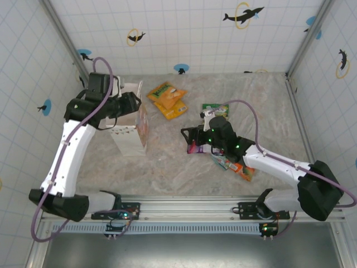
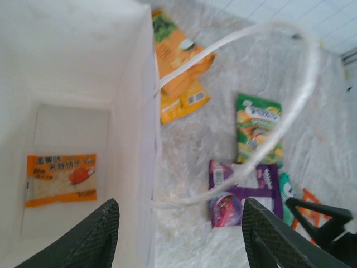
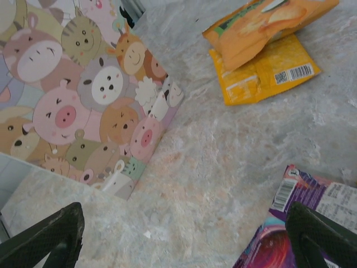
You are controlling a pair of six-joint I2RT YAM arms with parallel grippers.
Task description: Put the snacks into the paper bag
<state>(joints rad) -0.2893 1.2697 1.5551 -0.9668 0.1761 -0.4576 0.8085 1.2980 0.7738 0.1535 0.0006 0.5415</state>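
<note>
The paper bag [image 1: 129, 133] stands upright at the left, white inside, with cartoon animals printed on its side [image 3: 83, 95]. One orange-and-white packet [image 2: 60, 178] lies on its bottom. My left gripper [image 1: 134, 103] hovers open over the bag's rim [image 2: 178, 237], straddling the wall by the loop handle [image 2: 290, 111]. Orange-yellow packets [image 1: 167, 99] and a green one [image 1: 215, 108] lie on the table. My right gripper [image 1: 192, 139] is open and well above the table, just left of the purple packet [image 3: 318, 218], holding nothing [image 3: 184, 240]. Teal and orange packets [image 1: 237, 166] sit under the right arm.
The marbled tabletop [image 1: 167, 167] is walled by white tiled panels with metal posts [image 1: 295, 44] at the corners. The metal rail [image 1: 189, 209] carrying the arm bases runs along the near edge.
</note>
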